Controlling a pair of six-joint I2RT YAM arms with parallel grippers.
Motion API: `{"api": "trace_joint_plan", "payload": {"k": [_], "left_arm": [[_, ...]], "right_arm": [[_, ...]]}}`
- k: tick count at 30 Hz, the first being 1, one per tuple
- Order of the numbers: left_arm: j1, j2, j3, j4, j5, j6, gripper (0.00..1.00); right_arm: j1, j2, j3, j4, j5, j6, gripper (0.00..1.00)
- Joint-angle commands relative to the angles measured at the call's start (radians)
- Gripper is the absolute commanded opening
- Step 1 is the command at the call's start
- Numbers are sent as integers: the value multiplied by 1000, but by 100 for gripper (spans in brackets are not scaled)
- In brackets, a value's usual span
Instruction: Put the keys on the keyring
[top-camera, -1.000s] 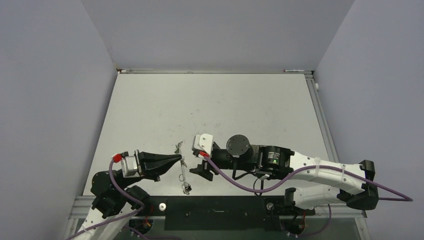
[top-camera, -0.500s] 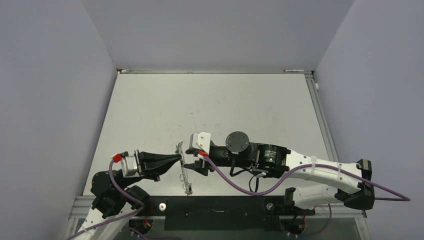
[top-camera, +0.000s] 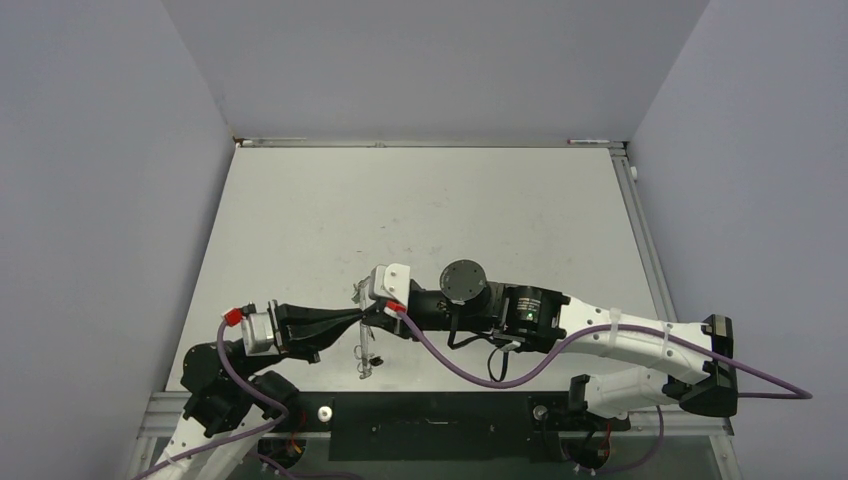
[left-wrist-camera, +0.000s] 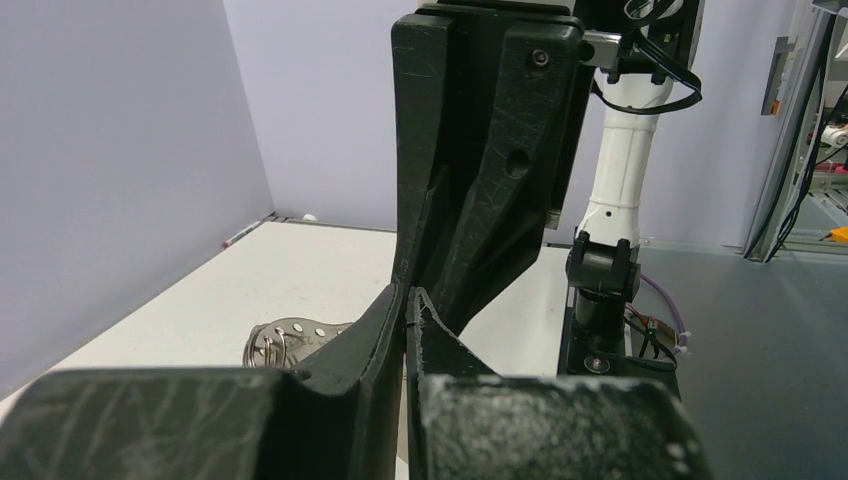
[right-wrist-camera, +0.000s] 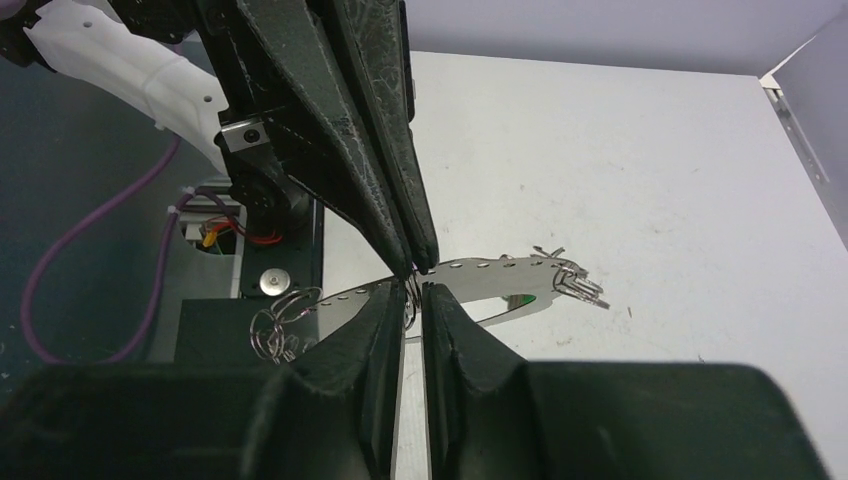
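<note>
We are at the hand-over of a grip. The left pincer is clamped shut on the middle of a curved, perforated metal strip and holds it over the tabletop. The right pincer has come in tip to tip against it at that same spot. Its jaws are down to a narrow slit with a thin wire in the gap, but we cannot tell whether they bite yet.

The keys, as we read the small silvery bunch, hang at the strip's far end. The keyring, as we read the wire loops, hangs at its near end, towards the arm bases. The two are well apart, so we judge the threading not yet done.

The next move calls for the right pincer to finish closing squarely on the wire without twisting the strip out of the left one's hold. After that, the two arms must work against each other in very fine steps, since the wire and the ring loops are thin and fine.

A second ago the right pincer stood clear to the right of the strip with its jaws wide. It has since slid left and closed most of the way. The strip's near end has swung slightly left, and the left arm has not moved.
</note>
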Motion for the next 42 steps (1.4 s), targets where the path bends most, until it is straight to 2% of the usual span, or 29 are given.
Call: {"api": "trace_joint_plan", "payload": {"k": [1,3,11,12,14,16,19,21,24,29,36,37,40,42], "left_arm": [[7,-8,13,53,-20,-4,0],[7,-8,15,51,-20,-3,0],[7,2,17,10,-60,8,0],[7,5,20,-10,-93,11,9],[7,5,33,-63,-129,37,42],[7,-6,34,-93,-161,46,64],[7,-25,27,-118,-193,58,80],[7,-28,30,-140,-206,70,83],[7,-9,33,-160,-176,91,84],[6,77,54,-211,-112,115,77],[5,173,54,-170,-98,114,74],[5,187,56,-158,-88,116,70],[4,229,68,-158,-77,130,45],[4,248,73,-161,-78,134,35]], "right_arm": [[-7,-4,51,60,-27,-11,10],[-8,-4,54,58,-32,-14,5],[-9,22,120,-27,-13,-17,5],[-8,28,141,-59,7,-15,5],[-9,44,175,-121,64,-1,5],[-12,57,210,-187,135,20,5],[-23,70,247,-262,209,63,5],[-29,74,266,-295,238,83,5],[-32,92,314,-351,280,113,5],[-40,139,392,-427,332,138,5],[-66,160,438,-460,332,172,5],[-66,160,439,-461,326,174,5],[-68,164,445,-465,318,181,5],[-69,166,450,-470,316,185,5]]}}
